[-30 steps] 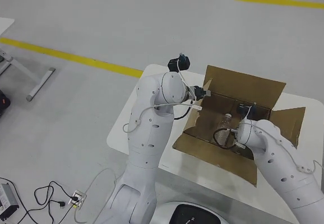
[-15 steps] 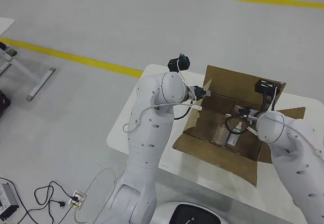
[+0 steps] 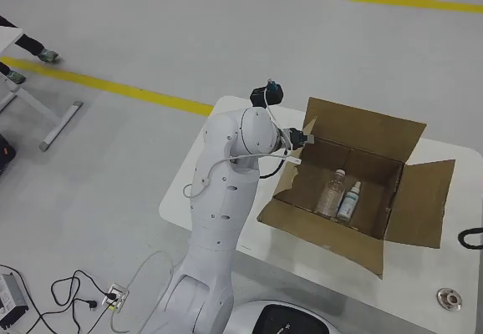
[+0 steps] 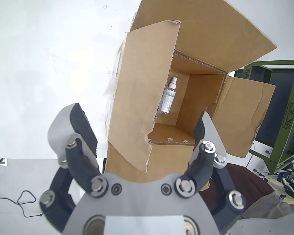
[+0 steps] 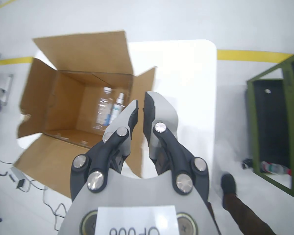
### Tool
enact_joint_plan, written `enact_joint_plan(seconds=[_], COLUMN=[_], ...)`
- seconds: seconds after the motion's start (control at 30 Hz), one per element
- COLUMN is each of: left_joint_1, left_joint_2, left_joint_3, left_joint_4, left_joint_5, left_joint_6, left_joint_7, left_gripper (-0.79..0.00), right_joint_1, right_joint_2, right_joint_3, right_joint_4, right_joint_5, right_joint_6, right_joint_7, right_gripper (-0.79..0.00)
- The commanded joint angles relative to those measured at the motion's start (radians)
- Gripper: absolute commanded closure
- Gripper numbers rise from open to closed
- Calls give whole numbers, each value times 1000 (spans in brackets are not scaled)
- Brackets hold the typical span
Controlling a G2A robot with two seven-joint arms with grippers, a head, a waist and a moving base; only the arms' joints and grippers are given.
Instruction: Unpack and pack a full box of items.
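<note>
— What has changed at your hands?

— Nearest me is my right gripper (image 5: 141, 99), and it has come up out of the brown cardboard box (image 3: 367, 134). A second ago it was down inside, among the contents. Now it hangs out to the right of the box, fingers almost pressed together with nothing between them. My left gripper (image 4: 139, 112) has not moved. Its fingers are spread wide at the box's left flap, and the flap's torn edge shows between them. Whether the pads touch the card, I cannot tell.

— And what does that mean for the job?

— I judge that I have just left an item in the box, so this is the packing half. My right fingers are free for the next item.

— Count what is there.

— Close to my body, one small round metal disc (image 3: 449, 299) lies on the white table (image 3: 417, 284). Beyond it stands one box, open, with four flaps folded out. On its floor two bottles lie side by side, just apart: one clear plastic bottle (image 3: 331, 192) and, to its right, one small white-labelled spray bottle (image 3: 350, 201). Farthest off, on the floor past the table, is one green metal frame (image 5: 289, 123).
</note>
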Motion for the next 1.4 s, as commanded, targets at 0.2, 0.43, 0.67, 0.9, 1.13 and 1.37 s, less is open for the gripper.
enact_joint_plan(seconds=[0.2,0.43,0.67,0.9,1.13,1.37], left_joint_1=[0,0,0,0,0,0], left_joint_2=[0,0,0,0,0,0], left_joint_3=[0,0,0,0,0,0], left_joint_4=[0,0,0,0,0,0], left_joint_5=[0,0,0,0,0,0], left_joint_6=[0,0,0,0,0,0], left_joint_7=[0,0,0,0,0,0], left_gripper=[-785,-785,-785,-785,-785,-785], right_joint_1=[-213,-349,-368,-316,-277,-270], right_joint_2=[23,34,49,57,56,59], right_joint_3=[120,68,31,-12,-76,-81], right_joint_4=[49,131,195,234,292,363], right_joint_5=[-33,-61,-104,-86,-96,-98], right_joint_6=[-191,-271,-312,-317,-319,-311], right_joint_7=[130,130,130,130,130,113], right_gripper=[0,0,-80,-292,-366,-523])
